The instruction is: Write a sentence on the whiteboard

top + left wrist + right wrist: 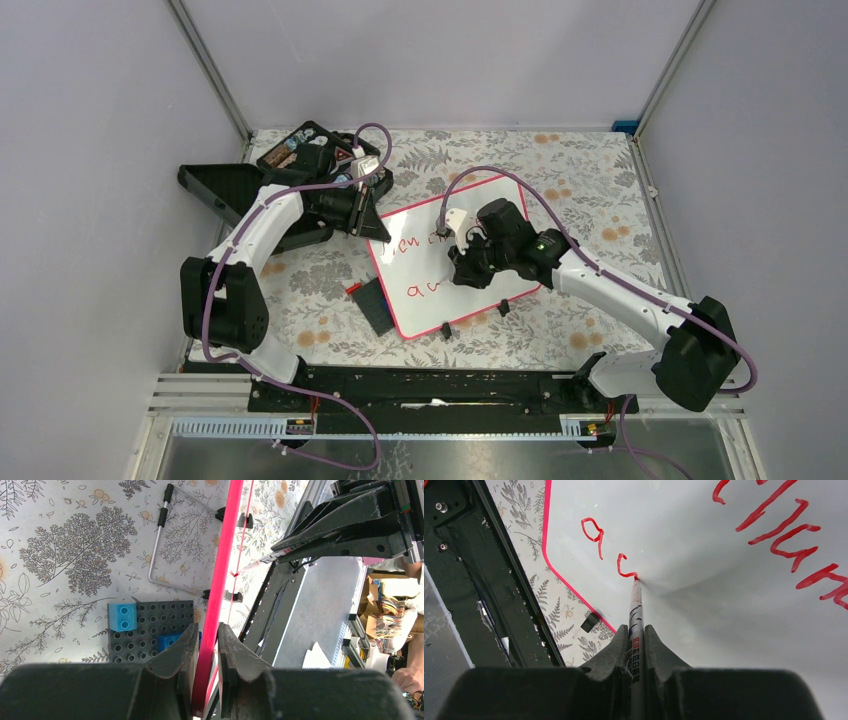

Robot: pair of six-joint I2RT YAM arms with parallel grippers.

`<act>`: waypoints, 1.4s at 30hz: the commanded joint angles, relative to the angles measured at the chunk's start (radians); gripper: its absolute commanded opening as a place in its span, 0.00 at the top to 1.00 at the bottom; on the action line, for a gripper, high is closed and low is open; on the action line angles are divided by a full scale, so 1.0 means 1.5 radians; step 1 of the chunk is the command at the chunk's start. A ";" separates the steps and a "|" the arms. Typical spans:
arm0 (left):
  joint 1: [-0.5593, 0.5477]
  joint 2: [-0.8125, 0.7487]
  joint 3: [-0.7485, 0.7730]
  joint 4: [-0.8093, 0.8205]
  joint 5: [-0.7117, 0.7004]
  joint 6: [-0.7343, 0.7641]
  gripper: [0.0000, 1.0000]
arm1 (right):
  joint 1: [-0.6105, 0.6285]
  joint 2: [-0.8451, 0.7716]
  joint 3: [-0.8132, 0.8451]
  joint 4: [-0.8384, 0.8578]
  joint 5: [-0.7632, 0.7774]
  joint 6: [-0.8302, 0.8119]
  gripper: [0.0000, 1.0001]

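Observation:
The whiteboard (440, 270) with its pink-red frame lies tilted at mid-table. My left gripper (372, 215) is shut on its far left corner; in the left wrist view the frame (222, 575) runs between the fingers (181, 650). My right gripper (463, 262) is shut on a white marker (636, 615) whose tip touches the board (704, 580) at the end of a red stroke. The sentence (420, 262) shows red words in two lines; the lower line reads "a" plus a partial letter (626, 566), the upper line (784, 530) is partly in view.
A dark grey plate with blue blocks (375, 303) lies by the board's left edge, also in the left wrist view (150, 630). A black tray of items (300, 150) stands at the back left. A bent metal rod (160, 545) lies on the floral cloth.

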 commanded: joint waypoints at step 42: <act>-0.021 0.029 -0.001 0.007 -0.080 0.029 1.00 | -0.052 -0.046 -0.022 -0.016 0.021 0.002 1.00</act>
